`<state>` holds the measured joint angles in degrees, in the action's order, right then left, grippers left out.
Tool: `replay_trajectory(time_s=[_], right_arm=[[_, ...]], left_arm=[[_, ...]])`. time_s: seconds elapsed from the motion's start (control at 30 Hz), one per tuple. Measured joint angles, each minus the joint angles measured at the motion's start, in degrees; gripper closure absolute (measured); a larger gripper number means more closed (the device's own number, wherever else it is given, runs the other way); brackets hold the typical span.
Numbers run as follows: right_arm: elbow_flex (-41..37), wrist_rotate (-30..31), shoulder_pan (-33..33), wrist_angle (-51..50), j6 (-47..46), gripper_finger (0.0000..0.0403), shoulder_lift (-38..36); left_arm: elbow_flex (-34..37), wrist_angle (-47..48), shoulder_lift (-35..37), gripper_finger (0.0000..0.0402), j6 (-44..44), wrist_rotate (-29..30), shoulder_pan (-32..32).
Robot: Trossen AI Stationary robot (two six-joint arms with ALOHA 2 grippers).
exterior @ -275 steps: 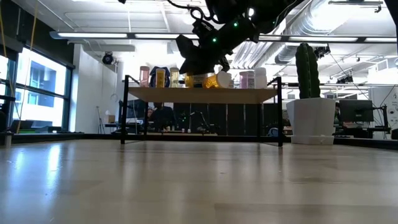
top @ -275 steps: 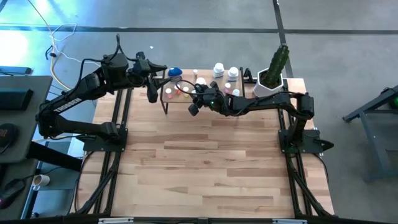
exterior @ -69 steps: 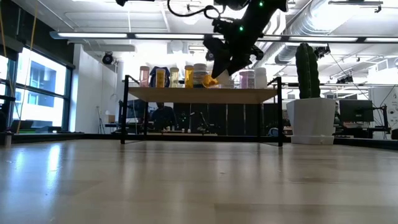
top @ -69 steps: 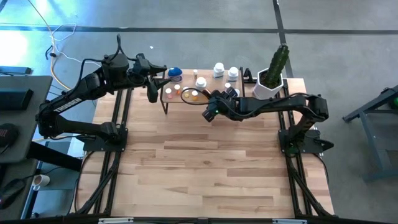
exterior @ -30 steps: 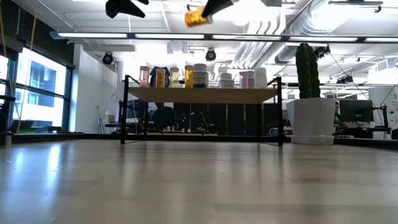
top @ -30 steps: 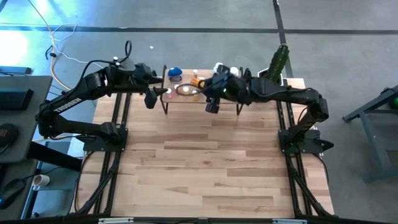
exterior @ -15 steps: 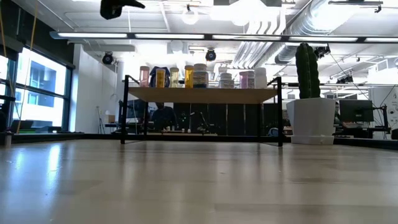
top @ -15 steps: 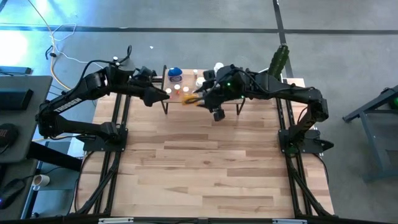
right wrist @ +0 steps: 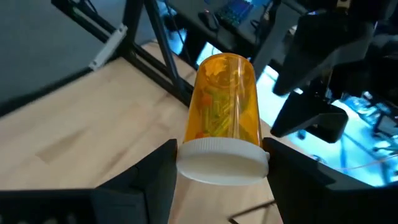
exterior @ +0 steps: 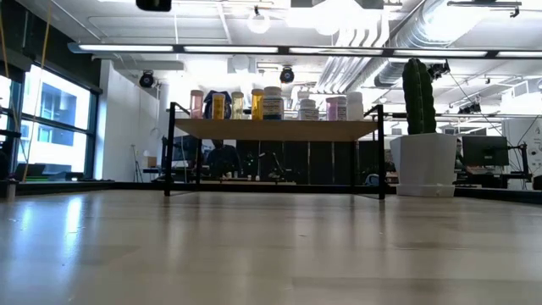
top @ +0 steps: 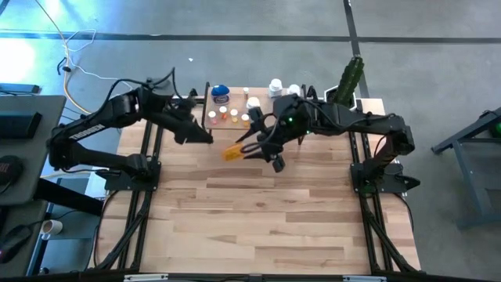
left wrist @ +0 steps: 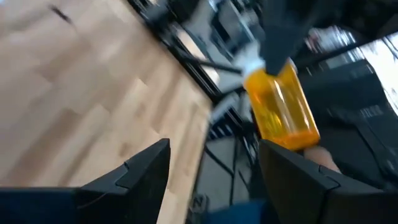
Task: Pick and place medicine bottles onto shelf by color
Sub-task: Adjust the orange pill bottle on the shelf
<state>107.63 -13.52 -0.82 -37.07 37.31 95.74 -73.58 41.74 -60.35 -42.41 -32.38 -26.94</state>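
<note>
wood plank tabletop (top: 258,211) carries the shelf (top: 254,129) at its far edge, so the open planks in front serve as working room. shelf top holds the sorted medicine bottles (exterior: 275,105) upright in a row, apparently grouped by colour. right gripper (top: 249,147) hangs over the planks just in front of the shelf, fingers clamped on the white cap of an orange bottle (top: 233,152); the body sticks out sideways, probably offered for a handover. left gripper (top: 205,139) is near, facing it, fingers apart and empty. bottle is in the air, not shelved yet.
</note>
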Motion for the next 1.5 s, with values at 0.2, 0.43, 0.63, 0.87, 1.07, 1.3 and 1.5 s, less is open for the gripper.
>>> replay_trajectory(time_s=[0.2,0.43,0.63,0.87,1.07,1.3,1.5], right_arm=[[0.0,1.53,3.21,2.24,-6.86,0.0196,0.0],[0.0,1.76,6.75,5.17,-12.84,0.0196,0.22],[0.0,1.89,9.52,5.2,-17.27,0.0196,0.31],[0.0,1.9,10.3,4.39,-19.46,0.0196,0.39],[-0.03,3.74,10.23,1.33,-22.12,0.0196,1.9],[-0.03,3.8,10.11,0.76,-23.07,0.0196,3.74],[-0.04,3.78,9.73,-0.34,-25.49,0.0196,4.88]], left_arm=[[0.0,-0.77,-1.27,0.0162,1.2,-6.07,4.52],[0.0,-1.07,-2.99,0.0137,0.58,-11.94,6.89],[0.0,-2.97,-4.57,0.0123,-1.41,-13.72,7.6],[0.0,-8.17,-6.06,0.0125,-3.93,-16.31,9.09],[0.0,-9.6,-7.35,0.0125,-4.94,-16.31,9.81],[0.02,-9.29,-9.86,0.0125,-7.32,-16.57,10.21],[0.02,-9.27,-12.64,0.0126,-9.54,-19.71,11.46]])
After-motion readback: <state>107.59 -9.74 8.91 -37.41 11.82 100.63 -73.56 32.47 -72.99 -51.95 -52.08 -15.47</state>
